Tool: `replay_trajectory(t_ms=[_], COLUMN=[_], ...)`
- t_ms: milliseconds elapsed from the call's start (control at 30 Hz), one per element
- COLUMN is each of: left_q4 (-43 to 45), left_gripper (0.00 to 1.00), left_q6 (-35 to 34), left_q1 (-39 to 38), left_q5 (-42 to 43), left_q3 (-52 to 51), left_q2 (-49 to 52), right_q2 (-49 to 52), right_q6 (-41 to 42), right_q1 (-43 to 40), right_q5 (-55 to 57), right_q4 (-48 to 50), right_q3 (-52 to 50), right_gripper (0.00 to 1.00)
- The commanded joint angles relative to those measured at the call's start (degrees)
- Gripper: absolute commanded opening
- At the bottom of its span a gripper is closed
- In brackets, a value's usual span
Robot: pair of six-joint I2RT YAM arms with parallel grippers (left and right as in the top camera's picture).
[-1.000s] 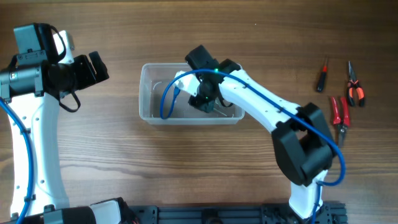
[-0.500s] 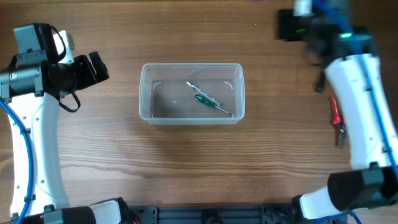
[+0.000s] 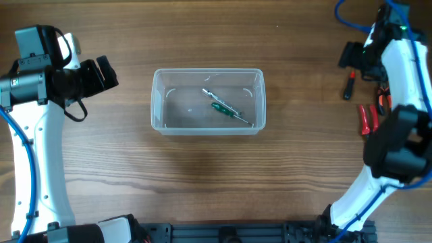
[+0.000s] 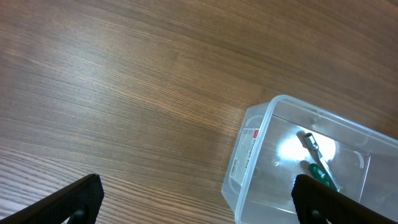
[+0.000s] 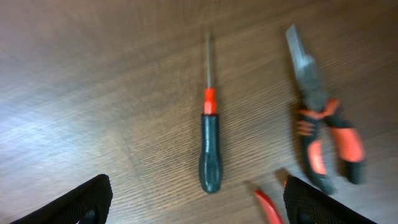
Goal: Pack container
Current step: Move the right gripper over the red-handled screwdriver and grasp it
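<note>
The clear plastic container (image 3: 208, 101) sits mid-table and holds a green-handled screwdriver (image 3: 225, 110) and a small metal tool (image 3: 211, 94); both also show in the left wrist view (image 4: 320, 174). My right gripper (image 3: 356, 55) is open and empty at the far right, above a black-and-red screwdriver (image 5: 209, 149) lying on the table. Orange-and-black pliers (image 5: 326, 140) lie to its right, and red pliers (image 3: 368, 121) below. My left gripper (image 3: 104, 73) is open and empty, left of the container (image 4: 298, 168).
The wooden table (image 3: 202, 175) stretches around the container. The right arm's links (image 3: 398, 135) rise along the right edge near the remaining tools. The left arm (image 3: 34, 135) stands at the left edge.
My right arm has left the container, where it dropped the green screwdriver, and swung to the far right over the loose tools. The left arm has not moved.
</note>
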Motion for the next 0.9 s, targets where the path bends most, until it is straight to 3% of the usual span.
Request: replay_trajectory(t_ms=[0, 433, 867], left_q4=[0.0, 0.0, -0.3], left_gripper=[1.00, 1.00, 1.00], left_q6=[0.9, 0.3, 0.2], left_q1=[0.0, 0.0, -0.3], left_q5=[0.3, 0.7, 1.4], left_q3=[0.1, 0.1, 0.1], left_q2=[0.3, 0.3, 0.3], right_q2=[3.5, 9.4, 11.2], right_q6=[-0.7, -2.7, 0.5], right_q1=[0.3, -2.7, -3.7], right_q5=[-1.0, -9.5, -7.2], right_q4=[0.1, 1.9, 2.1], right_q3=[-0.4, -0.4, -0.4], right_gripper=[0.90, 0.91, 0.87])
